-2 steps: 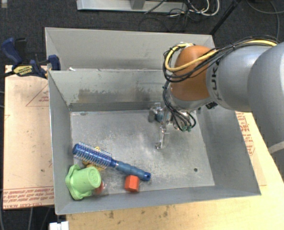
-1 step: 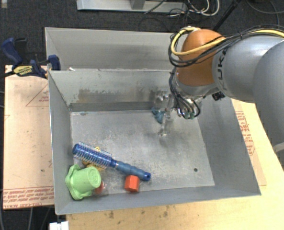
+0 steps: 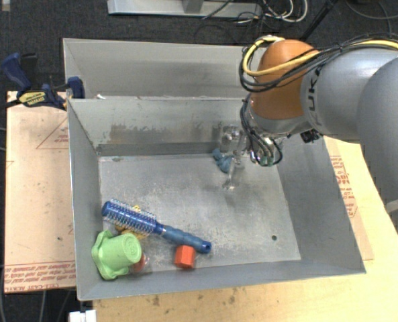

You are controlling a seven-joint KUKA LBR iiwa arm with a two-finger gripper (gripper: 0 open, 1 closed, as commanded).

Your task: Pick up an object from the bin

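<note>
Camera view: gripper (image 3: 231, 174) hangs low over bare floor of the grey bin (image 3: 84, 200), near the back wall, right of centre. Tool state: cannot tell whether it is apart or together, and nothing can be made out clamped in it. A small bluish bit (image 3: 220, 159) sits just beside the gripper on the view's left; cannot tell whether it is a loose thing or part of the tool. Candidate things all lie in the front left corner, well apart from the gripper. The blue hairbrush (image 3: 155, 225) lies flat on a diagonal, bristle head toward the left wall, handle toward the bin's middle. The green cup (image 3: 116, 253) lies tipped in the corner, touching the brush head. The small orange block (image 3: 184, 256) lies just beside the handle end. Handling estimate: all three look like light, stiff plastic, not fragile. The brush handle is slim, smooth and possibly slippery; best taken across the handle, clear of the bristles. The block is compact and stands free, likely the easiest hold, taken across its flat sides. The cup is bulky and crowded; only its rim seems a feasible hold.
</note>
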